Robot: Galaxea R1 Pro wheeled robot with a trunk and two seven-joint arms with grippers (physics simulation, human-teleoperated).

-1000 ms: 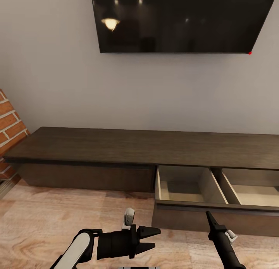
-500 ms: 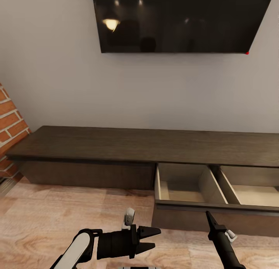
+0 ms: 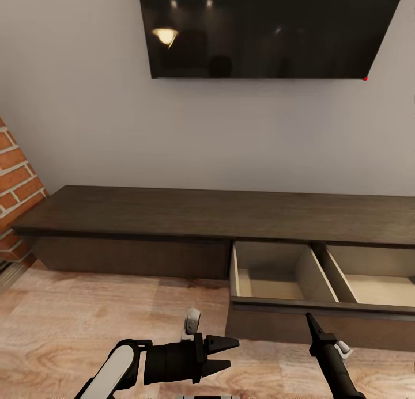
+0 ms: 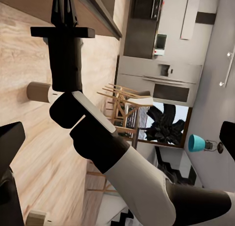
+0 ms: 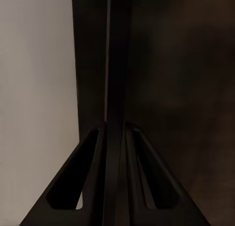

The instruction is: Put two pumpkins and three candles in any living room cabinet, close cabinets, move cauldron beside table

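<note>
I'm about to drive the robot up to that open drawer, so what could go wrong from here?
1. The open drawer juts out of the cabinet at floor level; driving forward may ram its front panel.
2. The right gripper, shut on the edge of the drawer front, is holding it and could drag the drawer along.
3. Both visible drawer compartments look empty, and the left gripper is open and holds nothing, so closing the drawer now would leave nothing stored.

The white-sleeved left arm lies low across the head view, its black two-fingered left gripper (image 3: 227, 353) pointing sideways toward the right arm with its fingers spread apart and nothing between them. The slim black right gripper (image 3: 308, 317) points up and forward, its fingers (image 5: 113, 89) closed on the edge of the drawer front.
</note>
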